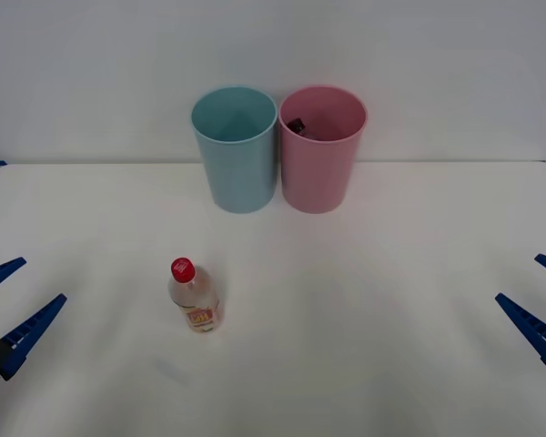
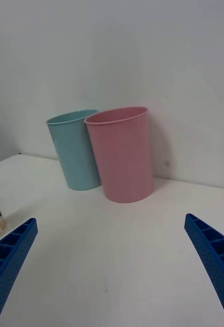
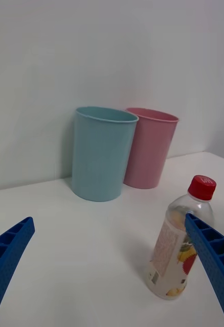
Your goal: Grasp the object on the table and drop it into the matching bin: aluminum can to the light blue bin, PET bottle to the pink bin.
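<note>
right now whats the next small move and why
Probably slide the open left hand toward the PET bottle: it stands upright on the table, nearer that side, untouched. The right hand waits open at the far edge.

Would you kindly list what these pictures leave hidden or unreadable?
- Pink bin: a dark item inside, front view, mostly hidden by the rim; unidentifiable.
- PET bottle: label print too small; the left gripper's finger covers one side, left wrist view.
- The bottle, right wrist view: cut off by the edge.
</note>
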Controlling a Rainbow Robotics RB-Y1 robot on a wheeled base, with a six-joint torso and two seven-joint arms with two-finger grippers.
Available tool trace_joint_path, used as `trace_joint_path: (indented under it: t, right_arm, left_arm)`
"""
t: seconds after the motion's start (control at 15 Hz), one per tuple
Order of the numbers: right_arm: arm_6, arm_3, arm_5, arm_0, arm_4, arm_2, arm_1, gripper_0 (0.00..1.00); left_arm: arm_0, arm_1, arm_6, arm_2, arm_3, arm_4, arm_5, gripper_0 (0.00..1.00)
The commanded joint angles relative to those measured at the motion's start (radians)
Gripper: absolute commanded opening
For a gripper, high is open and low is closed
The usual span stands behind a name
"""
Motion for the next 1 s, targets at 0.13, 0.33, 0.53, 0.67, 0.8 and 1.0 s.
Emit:
trace_joint_path:
  t: [0.13, 0.33, 0.53, 0.67, 0.8, 1.0]
  right_arm:
    - [0.000, 0.000, 0.000, 0.000, 0.000, 0.000, 0.000, 1.00]
    - [0.000, 0.000, 0.000, 0.000, 0.000, 0.000, 0.000, 1.00]
    - [0.000, 0.000, 0.000, 0.000, 0.000, 0.000, 0.000, 1.00]
    - [0.000, 0.000, 0.000, 0.000, 0.000, 0.000, 0.000, 1.00]
    - [0.000, 0.000, 0.000, 0.000, 0.000, 0.000, 0.000, 1.00]
    - [0.000, 0.000, 0.000, 0.000, 0.000, 0.000, 0.000, 1.00]
  left_arm:
    - [0.028, 0.051, -0.017, -0.010, 0.001, -0.015, -0.001, 1.00]
    - [0.040, 0.071, -0.032, -0.024, 0.001, -0.060, -0.003, 1.00]
    - [0.060, 0.100, -0.077, -0.081, 0.001, -0.066, -0.007, 1.00]
    - [0.067, 0.108, -0.121, -0.118, 0.012, -0.066, -0.012, 1.00]
    - [0.067, 0.108, -0.175, -0.153, 0.032, -0.066, -0.018, 1.00]
    - [0.054, 0.108, -0.212, -0.191, 0.066, -0.063, -0.023, 1.00]
